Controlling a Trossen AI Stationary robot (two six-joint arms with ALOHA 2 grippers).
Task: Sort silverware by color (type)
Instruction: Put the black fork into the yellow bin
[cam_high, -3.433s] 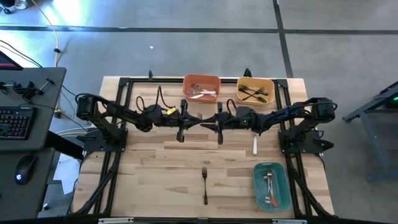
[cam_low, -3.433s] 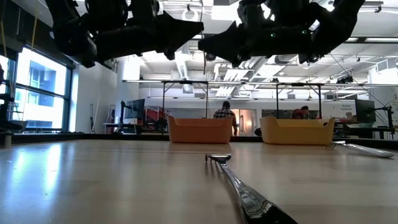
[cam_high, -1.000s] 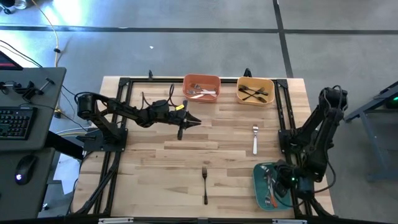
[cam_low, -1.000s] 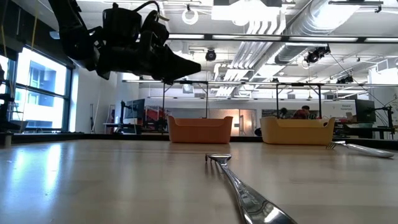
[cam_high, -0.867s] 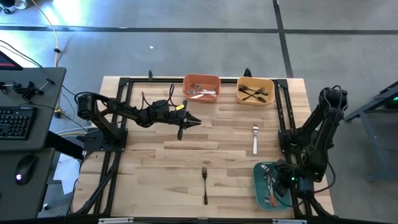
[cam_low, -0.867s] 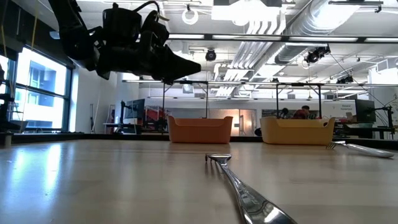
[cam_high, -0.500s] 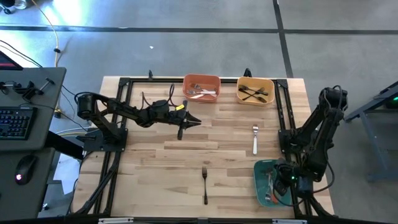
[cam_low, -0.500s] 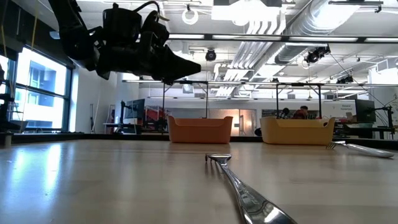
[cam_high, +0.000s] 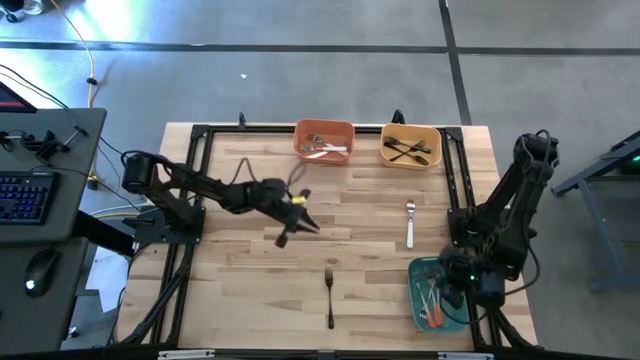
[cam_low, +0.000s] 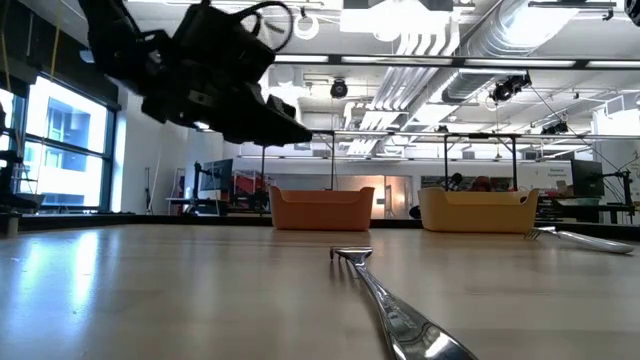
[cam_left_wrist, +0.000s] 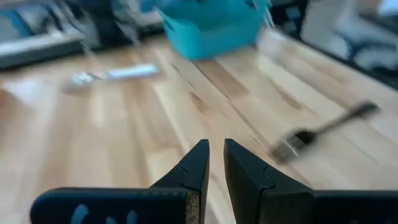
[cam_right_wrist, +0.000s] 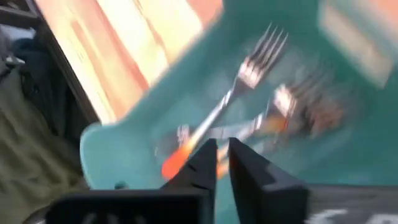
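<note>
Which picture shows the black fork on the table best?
The high view: the whole black fork lies flat on bare wood, clear of the bins. The low view shows it end-on, tines first. The left wrist view shows it blurred. The right wrist view misses it.

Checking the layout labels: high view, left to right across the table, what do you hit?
Left claw → black fork → orange bin → white fork → yellow bin, with the teal bin and right claw farthest right.
</note>
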